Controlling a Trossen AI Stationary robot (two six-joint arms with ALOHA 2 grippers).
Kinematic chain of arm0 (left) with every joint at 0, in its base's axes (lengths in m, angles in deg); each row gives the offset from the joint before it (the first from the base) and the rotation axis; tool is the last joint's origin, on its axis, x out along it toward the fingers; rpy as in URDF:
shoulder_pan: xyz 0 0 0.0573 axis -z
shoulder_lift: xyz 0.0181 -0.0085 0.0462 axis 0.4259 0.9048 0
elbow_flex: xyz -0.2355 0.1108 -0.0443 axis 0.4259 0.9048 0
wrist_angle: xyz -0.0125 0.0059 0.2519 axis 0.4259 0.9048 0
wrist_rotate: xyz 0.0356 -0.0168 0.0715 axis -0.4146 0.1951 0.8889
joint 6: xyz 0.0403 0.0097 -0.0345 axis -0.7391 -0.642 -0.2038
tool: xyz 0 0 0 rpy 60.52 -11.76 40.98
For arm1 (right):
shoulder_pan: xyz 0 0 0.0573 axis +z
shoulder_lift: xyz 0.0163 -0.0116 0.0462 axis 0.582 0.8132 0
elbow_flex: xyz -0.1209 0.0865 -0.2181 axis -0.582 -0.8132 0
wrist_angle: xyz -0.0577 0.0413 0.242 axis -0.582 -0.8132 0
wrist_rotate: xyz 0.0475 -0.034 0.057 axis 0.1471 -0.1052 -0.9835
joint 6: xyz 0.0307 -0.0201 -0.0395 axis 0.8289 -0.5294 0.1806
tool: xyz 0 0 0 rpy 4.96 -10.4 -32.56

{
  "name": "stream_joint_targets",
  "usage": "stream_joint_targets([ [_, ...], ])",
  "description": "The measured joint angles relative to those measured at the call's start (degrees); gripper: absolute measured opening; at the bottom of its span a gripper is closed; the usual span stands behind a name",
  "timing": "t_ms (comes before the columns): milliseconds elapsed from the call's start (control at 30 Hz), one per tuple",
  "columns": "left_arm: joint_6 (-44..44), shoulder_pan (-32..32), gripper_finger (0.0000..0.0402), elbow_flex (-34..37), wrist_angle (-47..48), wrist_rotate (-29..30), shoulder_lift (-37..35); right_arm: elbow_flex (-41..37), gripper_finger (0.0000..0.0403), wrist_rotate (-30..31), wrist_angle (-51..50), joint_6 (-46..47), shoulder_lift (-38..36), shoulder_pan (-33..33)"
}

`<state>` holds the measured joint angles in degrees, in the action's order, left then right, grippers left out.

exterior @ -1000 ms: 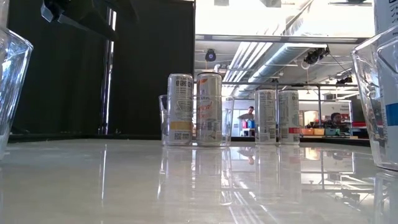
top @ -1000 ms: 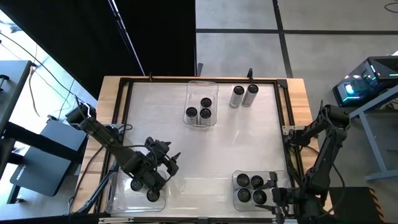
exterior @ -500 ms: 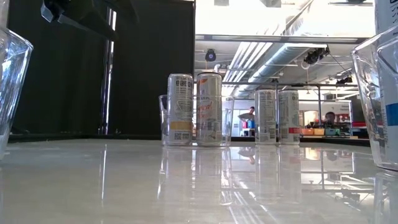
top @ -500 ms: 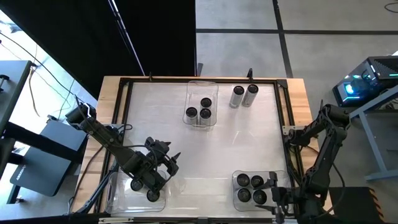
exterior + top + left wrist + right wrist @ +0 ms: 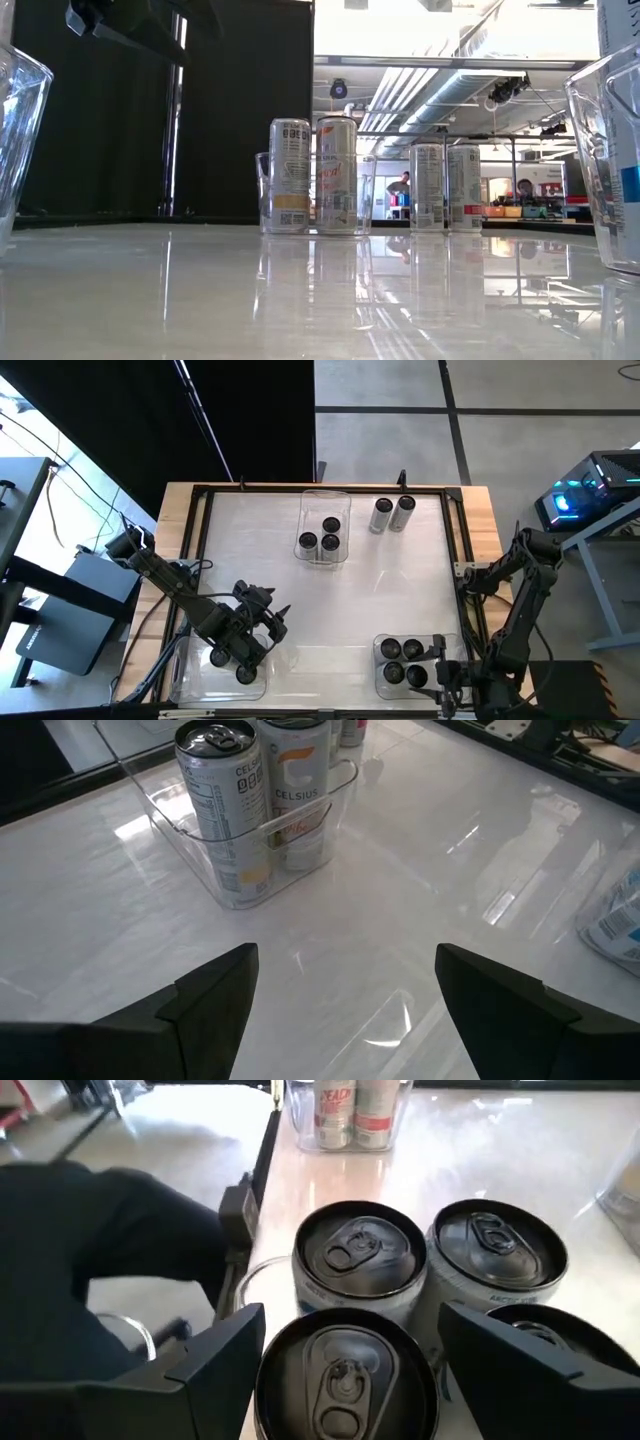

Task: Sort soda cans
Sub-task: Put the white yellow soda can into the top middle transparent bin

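Over the near-right bin, right end effector is spread above four Celsius cans, apparently just released; left end effector is held open.

Right claw has spread wider and drawn back slightly

Bright overhead light; strong glare on glossy table; dark backdrop; low view background blurred.

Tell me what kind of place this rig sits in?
Likely a robotics lab or open workshop: exposed ceiling ducts, a black curtain beside the table, people at desks behind the soda cans.
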<state>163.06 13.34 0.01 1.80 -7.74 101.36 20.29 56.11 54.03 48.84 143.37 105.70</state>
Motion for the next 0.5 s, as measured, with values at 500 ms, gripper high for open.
stream_joint_targets([
  [500,-0.12,0.01,0.0301,0.00,-0.25,-0.39,0.00,11.40,0.0295,-1.72,-6.57,-17.06,-7.13,-9.66],
])
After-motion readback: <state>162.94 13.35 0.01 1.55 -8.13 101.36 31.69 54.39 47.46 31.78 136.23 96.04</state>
